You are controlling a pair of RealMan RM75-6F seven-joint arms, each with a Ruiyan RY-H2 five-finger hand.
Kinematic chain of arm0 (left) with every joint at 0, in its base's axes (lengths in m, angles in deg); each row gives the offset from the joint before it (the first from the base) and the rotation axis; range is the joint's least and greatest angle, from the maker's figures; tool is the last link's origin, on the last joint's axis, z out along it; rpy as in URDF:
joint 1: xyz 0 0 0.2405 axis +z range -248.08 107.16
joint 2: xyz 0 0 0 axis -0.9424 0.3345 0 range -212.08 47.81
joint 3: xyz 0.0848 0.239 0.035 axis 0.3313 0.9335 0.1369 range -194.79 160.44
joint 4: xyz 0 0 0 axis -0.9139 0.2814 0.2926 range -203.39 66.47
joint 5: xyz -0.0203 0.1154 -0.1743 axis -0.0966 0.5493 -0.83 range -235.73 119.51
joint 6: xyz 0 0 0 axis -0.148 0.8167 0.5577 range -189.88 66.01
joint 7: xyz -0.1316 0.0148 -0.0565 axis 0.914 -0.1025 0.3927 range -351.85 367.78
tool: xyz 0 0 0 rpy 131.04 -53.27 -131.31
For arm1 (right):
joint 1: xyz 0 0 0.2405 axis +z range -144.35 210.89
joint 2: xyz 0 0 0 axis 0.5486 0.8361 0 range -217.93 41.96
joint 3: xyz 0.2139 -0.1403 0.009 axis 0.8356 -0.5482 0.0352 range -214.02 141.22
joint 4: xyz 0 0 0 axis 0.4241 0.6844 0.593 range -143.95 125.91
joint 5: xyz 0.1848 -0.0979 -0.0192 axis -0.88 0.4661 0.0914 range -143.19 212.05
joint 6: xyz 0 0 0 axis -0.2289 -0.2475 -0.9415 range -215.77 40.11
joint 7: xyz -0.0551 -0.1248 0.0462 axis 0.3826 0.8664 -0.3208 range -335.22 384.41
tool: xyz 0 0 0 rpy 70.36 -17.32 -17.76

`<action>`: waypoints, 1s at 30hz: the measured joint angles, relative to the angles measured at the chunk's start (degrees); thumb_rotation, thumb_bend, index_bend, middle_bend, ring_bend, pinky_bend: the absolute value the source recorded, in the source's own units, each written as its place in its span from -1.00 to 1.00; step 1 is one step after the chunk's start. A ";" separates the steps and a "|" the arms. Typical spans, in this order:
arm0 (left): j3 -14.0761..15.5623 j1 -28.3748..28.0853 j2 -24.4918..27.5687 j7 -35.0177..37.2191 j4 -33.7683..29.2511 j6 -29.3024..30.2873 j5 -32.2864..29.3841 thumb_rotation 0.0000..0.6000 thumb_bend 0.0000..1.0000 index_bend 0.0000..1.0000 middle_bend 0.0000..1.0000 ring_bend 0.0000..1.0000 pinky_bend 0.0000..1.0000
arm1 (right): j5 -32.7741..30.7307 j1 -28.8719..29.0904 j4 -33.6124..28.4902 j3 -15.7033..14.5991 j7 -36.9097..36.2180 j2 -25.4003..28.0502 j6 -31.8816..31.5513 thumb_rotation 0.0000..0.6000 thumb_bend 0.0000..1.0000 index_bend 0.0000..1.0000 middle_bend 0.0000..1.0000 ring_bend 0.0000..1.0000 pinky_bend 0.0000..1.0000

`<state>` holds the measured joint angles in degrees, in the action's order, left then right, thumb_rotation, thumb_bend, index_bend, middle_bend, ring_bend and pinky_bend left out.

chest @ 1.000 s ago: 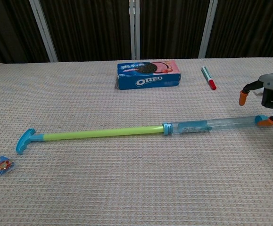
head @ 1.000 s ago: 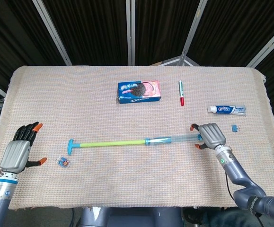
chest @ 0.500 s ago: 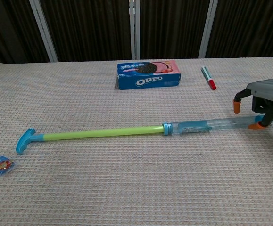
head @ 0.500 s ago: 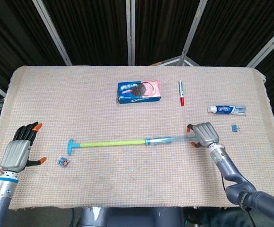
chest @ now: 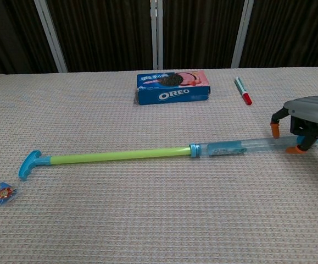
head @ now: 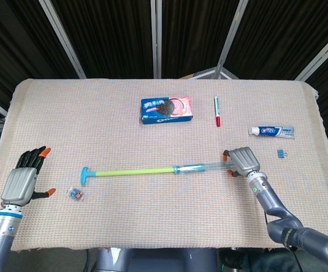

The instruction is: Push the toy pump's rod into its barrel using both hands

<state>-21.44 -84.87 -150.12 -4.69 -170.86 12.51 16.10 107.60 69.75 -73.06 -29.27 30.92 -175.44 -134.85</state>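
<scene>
The toy pump lies across the table with its yellow-green rod (head: 135,170) (chest: 120,155) drawn far out. Its blue T-handle (head: 84,175) (chest: 29,164) points left and its clear barrel (head: 200,167) (chest: 241,146) lies to the right. My right hand (head: 243,160) (chest: 307,113) hovers over the barrel's right end, one orange fingertip behind the barrel and one in front, with a visible gap. My left hand (head: 22,178) rests open with fingers spread near the left table edge, well left of the handle and outside the chest view.
An Oreo box (head: 167,109) (chest: 172,87) and a red-capped marker (head: 216,110) (chest: 243,91) lie at the back. A toothpaste tube (head: 271,131) and a small blue clip (head: 281,153) sit at the right. A small wrapped sweet (head: 76,194) (chest: 0,192) lies below the handle.
My right hand has slid left along the barrel's end and now straddles it with its fingertips. The pump and my left hand have not moved.
</scene>
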 measured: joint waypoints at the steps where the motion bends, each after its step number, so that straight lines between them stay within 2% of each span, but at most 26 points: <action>1: -0.02 -0.02 -0.01 0.00 0.04 -0.04 -0.07 1.00 -1.00 -1.00 -1.00 -1.00 -1.00 | -0.03 0.03 0.08 -0.01 0.00 -0.05 0.02 1.00 -0.60 0.00 0.97 1.00 1.00; 13: -0.18 -0.58 -0.42 -0.67 0.60 -1.15 -1.36 1.00 -1.00 -1.00 -0.99 -0.99 -1.00 | -0.85 -0.05 0.61 -0.15 -0.23 -0.29 0.15 1.00 -0.36 0.25 0.98 1.00 1.00; 15: -0.58 -1.03 -0.73 -1.05 1.08 -1.49 -1.80 1.00 -1.00 -1.00 -0.69 -0.74 -0.81 | -1.05 -0.21 -0.12 -0.15 -0.37 0.19 0.12 1.00 -0.35 0.27 0.98 1.00 1.00; 17: -0.96 -1.63 -1.23 -1.27 1.72 -2.13 -2.23 1.00 -1.00 -1.00 0.00 -0.09 -0.22 | -1.27 -0.42 -1.25 -0.16 -0.36 0.87 0.03 1.00 -0.34 0.27 0.98 1.00 1.00; 20: -1.37 -2.98 -2.24 -1.54 3.00 -3.80 -2.38 1.00 -1.00 -0.98 0.48 0.44 0.48 | -1.72 -0.75 -3.16 -0.17 -0.22 1.91 -0.12 1.00 -0.32 0.27 0.98 1.00 1.00; 21: -1.54 -3.61 -2.83 -1.66 3.92 -4.49 -2.38 1.00 -1.00 -0.94 0.54 0.51 0.61 | -1.88 -0.84 -3.67 -0.16 -0.14 2.19 -0.16 1.00 -0.31 0.28 0.98 1.00 1.00; 22: -1.68 -4.12 -3.33 -1.75 4.69 -5.02 -2.37 1.00 -0.99 -0.83 0.64 0.62 0.80 | -2.04 -0.91 -4.12 -0.16 -0.04 2.43 -0.20 1.00 -0.30 0.28 0.98 1.00 1.00; 23: -1.84 -4.64 -3.91 -1.84 5.54 -5.53 -2.36 1.00 -0.96 -0.69 0.70 0.68 0.90 | -2.26 -0.99 -4.71 -0.14 0.16 2.72 -0.26 1.00 -0.30 0.28 0.98 1.00 1.00; 26: -2.31 -6.49 -5.90 -2.04 8.47 -7.82 -2.57 1.00 -0.71 -0.43 0.75 0.72 0.99 | -2.95 -1.15 -6.17 -0.07 1.08 3.32 -0.49 1.00 -0.30 0.28 0.98 1.00 1.00; 30: -2.70 -9.14 -8.23 -1.91 11.20 -12.29 -3.59 1.00 -0.52 -0.28 0.76 0.73 1.00 | -3.95 -1.28 -7.72 -0.01 2.54 3.80 -0.76 1.00 -0.30 0.28 0.98 1.00 1.00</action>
<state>-24.14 -94.01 -158.35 -6.60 -159.65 0.23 12.51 103.65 68.47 -80.78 -29.27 33.46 -171.64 -135.61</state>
